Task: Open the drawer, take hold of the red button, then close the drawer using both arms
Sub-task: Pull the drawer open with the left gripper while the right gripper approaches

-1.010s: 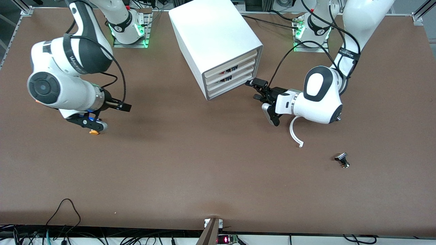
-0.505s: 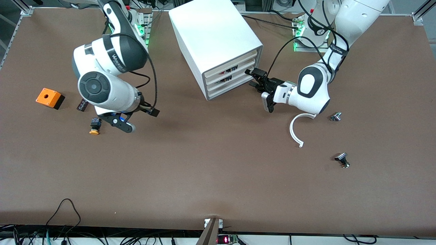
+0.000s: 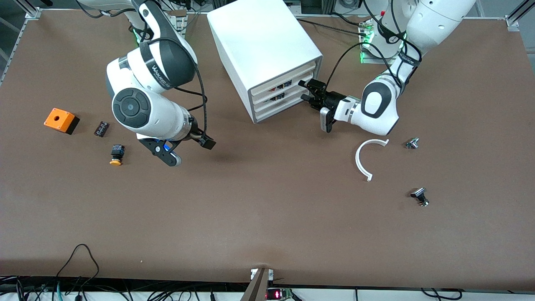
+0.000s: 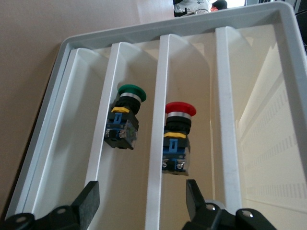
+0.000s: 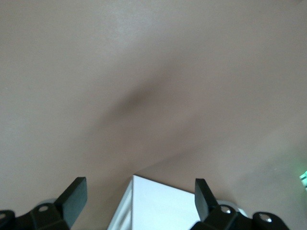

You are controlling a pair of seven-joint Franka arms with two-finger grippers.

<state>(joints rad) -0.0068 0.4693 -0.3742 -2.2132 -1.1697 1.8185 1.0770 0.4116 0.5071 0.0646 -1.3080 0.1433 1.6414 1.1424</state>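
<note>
The white cabinet (image 3: 259, 37) stands at the robots' side of the table, its cream drawer fronts (image 3: 281, 101) all pushed in. My left gripper (image 3: 306, 91) is open at the front's end nearest the left arm. In the left wrist view its fingers (image 4: 142, 201) stand either side of a white drawer edge (image 4: 156, 143) without touching it. The red-capped button (image 4: 177, 139) shows inside the cabinet, beside a green-capped one (image 4: 125, 120). My right gripper (image 3: 196, 146) is open and empty over bare table, with the cabinet's corner (image 5: 168, 208) between its fingers (image 5: 139, 196).
An orange box with a hole (image 3: 61, 120), a small black part (image 3: 101, 128) and a yellow-orange-capped button (image 3: 116, 154) lie toward the right arm's end. A white curved strip (image 3: 363, 161) and two small metal parts (image 3: 412, 143) (image 3: 420, 196) lie toward the left arm's end.
My right gripper has moved away from the yellow-orange-capped button toward the middle of the table, uncovering the orange box. My left gripper has moved up to the cabinet's front.
</note>
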